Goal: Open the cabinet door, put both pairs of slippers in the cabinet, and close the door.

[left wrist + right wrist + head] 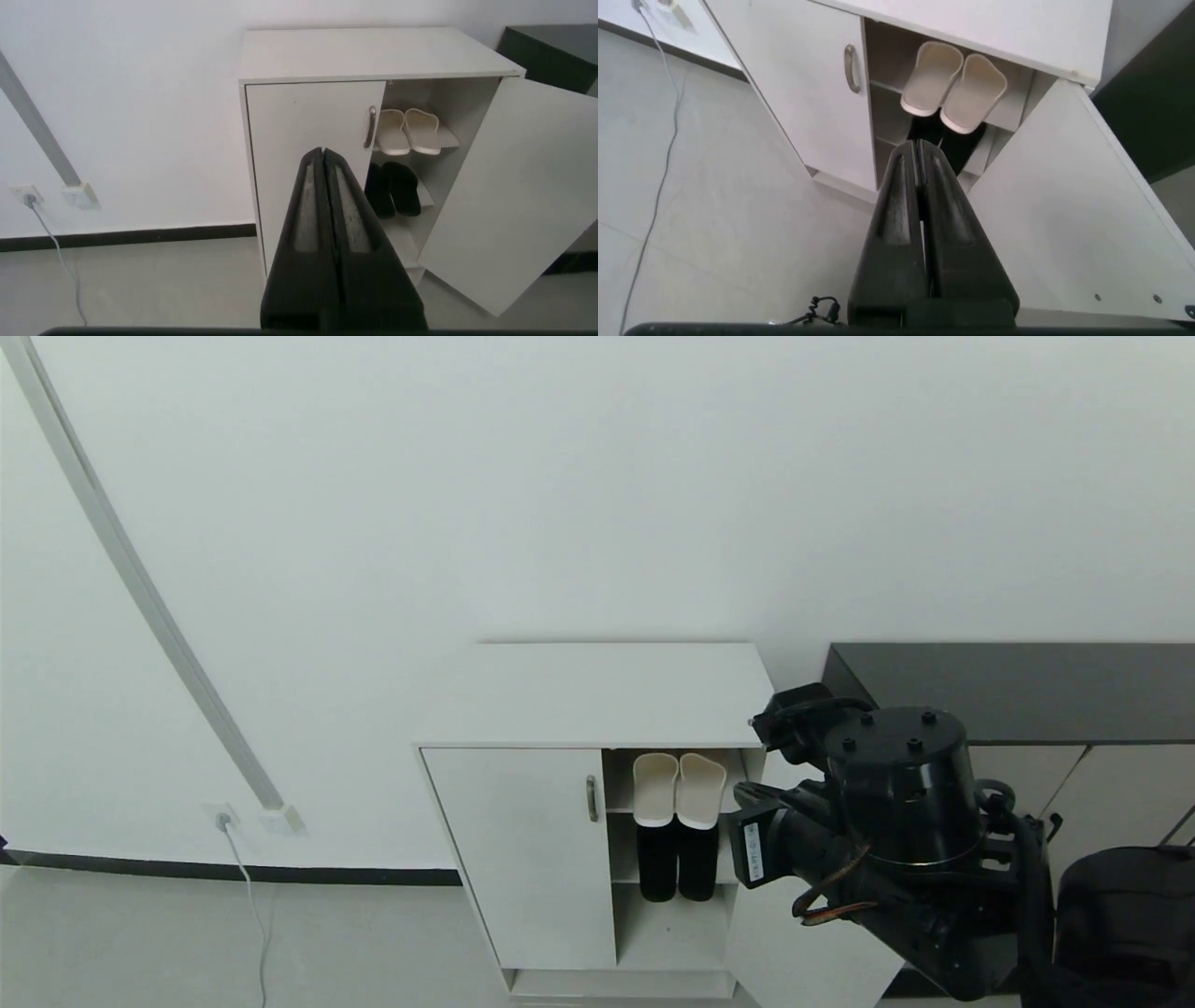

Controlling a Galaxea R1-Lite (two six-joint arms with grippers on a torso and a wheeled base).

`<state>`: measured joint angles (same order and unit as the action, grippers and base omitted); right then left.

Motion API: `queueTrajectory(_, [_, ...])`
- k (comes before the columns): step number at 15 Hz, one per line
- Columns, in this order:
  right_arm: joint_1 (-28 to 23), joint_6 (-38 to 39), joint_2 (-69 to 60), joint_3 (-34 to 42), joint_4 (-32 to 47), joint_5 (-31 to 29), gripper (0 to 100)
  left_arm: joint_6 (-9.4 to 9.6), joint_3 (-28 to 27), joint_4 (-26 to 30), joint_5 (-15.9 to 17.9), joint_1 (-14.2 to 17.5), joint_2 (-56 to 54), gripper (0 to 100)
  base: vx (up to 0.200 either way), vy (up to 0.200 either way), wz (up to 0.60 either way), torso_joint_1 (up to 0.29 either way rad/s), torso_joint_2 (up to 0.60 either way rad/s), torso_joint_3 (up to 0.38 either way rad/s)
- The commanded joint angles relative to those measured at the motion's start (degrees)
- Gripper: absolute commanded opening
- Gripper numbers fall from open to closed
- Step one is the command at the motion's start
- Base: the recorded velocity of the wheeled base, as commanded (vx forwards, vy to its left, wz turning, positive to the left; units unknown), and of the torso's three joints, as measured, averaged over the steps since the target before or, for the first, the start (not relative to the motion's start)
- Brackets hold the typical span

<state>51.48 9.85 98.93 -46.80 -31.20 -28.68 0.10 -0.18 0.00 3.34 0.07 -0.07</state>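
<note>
Closest to me, the left gripper (323, 154) has its fingers pressed together with nothing between them, and it hangs out in front of the cabinet (374, 51), facing the shut left door (313, 159). The right gripper (921, 145) is the same, fingers together and empty, and points into the cabinet's open half.

Both pairs are inside: the white slippers (679, 791) on the cabinet's upper shelf and the black slippers (677, 859) on the shelf just below. As I read it, only closing the right door (505, 187) is left.

My main worry is the right arm (887, 803), which sits just beside the open door on the cabinet's right. A careless sweep could knock the panel wider instead of shutting it. With the fingers together I can only push, so a glancing contact may slide off the panel.

The white pair seems to jut past the front of its shelf. If so, the door could catch on it and bounce back, or shove the slippers askew.

From the head camera the arm covers much of the open door and its hinge side. In the right wrist view the fingers hide most of the black pair. I can't judge how deep either pair sits.
</note>
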Motion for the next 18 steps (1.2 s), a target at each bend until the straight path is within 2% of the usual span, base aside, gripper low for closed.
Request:
queueTrajectory(1, [-0.06,-0.01,-0.05,0.13,-0.01,0.03,0,-0.01,0.01,0.0,0.0,0.01,0.07,0,0.0,0.0,0.0,0.0,0.0,0.0])
queueTrajectory(6, [-0.06,-0.09,-0.14,0.57,-0.01,0.21,0,-0.01,0.01,0.0,0.0,0.01,0.07,0,0.0,0.0,0.0,0.0,0.0,0.0])
queueTrajectory(12, [-0.33,-0.36,0.57,0.92,-0.01,0.47,0,-0.01,0.01,0.0,0.0,0.01,0.07,0,0.0,0.0,-0.6,0.006,0.0,0.002])
queueTrajectory(18, [-2.09,-0.36,1.27,0.92,-1.15,0.65,0,-0.01,0.01,0.0,0.0,0.01,0.07,0,0.0,0.0,0.0,0.0,0.0,0.0])
